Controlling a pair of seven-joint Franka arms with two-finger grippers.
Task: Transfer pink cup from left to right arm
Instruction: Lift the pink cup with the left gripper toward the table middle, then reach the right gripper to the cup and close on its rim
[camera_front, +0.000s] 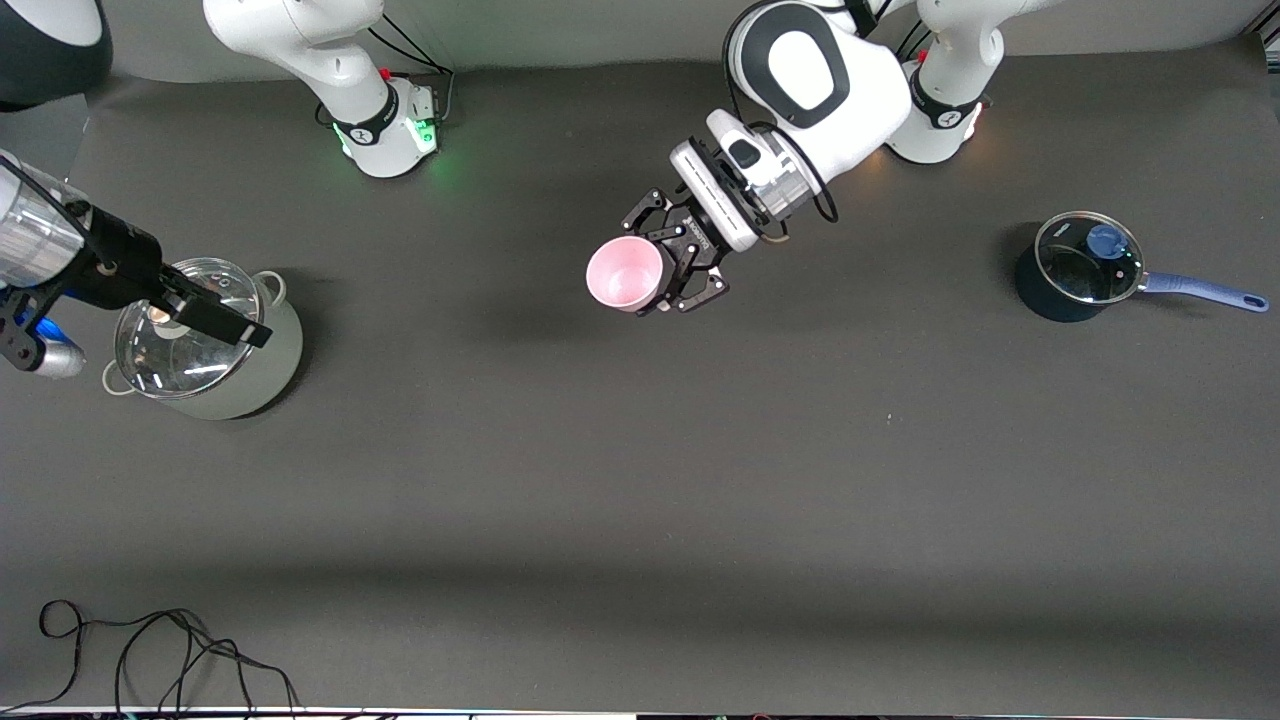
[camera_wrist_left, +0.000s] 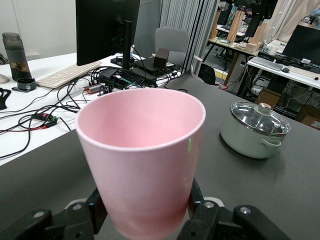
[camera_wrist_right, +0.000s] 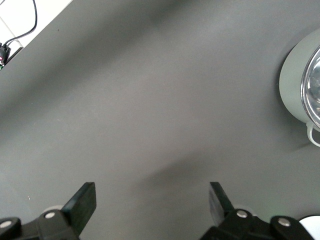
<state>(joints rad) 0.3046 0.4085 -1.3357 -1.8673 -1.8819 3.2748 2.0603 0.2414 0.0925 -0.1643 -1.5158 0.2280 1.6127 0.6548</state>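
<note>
I see the left arm (camera_front: 810, 90) angled down over mid-worktop (camera_front: 640, 480), its left gripper (camera_front: 672, 262) pinching the smooth, tapered pink cup (camera_front: 625, 274) aloft. My right gripper (camera_front: 215, 318) hangs spread above the glass-lidded pale pot (camera_front: 255, 375).

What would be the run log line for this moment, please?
left gripper: shut on pink cup, above table middle | right gripper: open, empty, over lidded grey pot | handover: not yet done
</note>
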